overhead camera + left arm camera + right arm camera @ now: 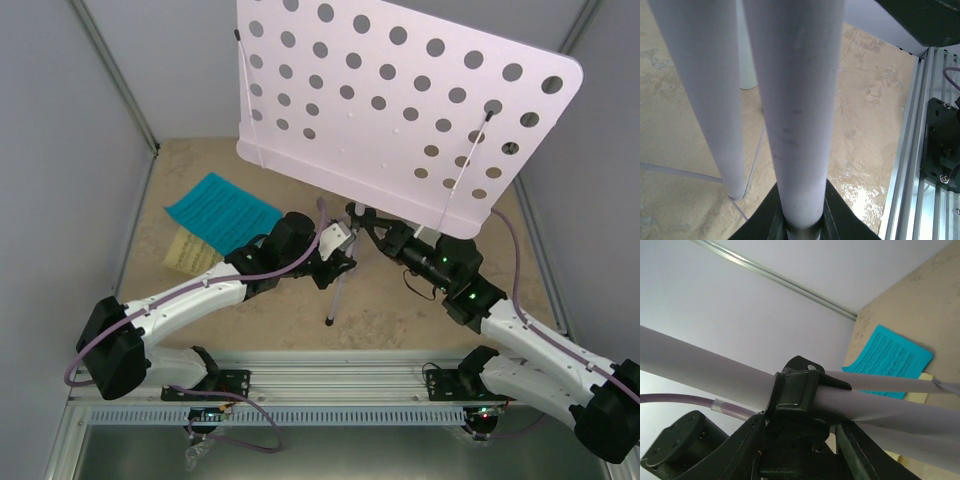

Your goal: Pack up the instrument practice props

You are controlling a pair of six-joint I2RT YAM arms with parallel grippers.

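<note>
The white perforated music stand (400, 110) stands tilted in mid-table, its big desk close to the camera. My left gripper (338, 246) is shut on the stand's white pole (800, 100), low near the tripod. A thin tripod leg (336, 298) reaches down to the table, and another leg (715, 100) shows in the left wrist view. My right gripper (363, 220) is shut on the black clamp round the same pole (700, 360), from the right. The cyan sheet (222, 212) lies at the left on the yellow sheet (190, 252). The cyan sheet also shows in the right wrist view (890, 360). The metronome is out of view.
Grey walls (60, 150) close in the beige table (400, 300) at the left, back and right. An aluminium rail (330, 385) runs along the near edge and also shows in the left wrist view (910, 150). The stand's desk hides much of the back of the table.
</note>
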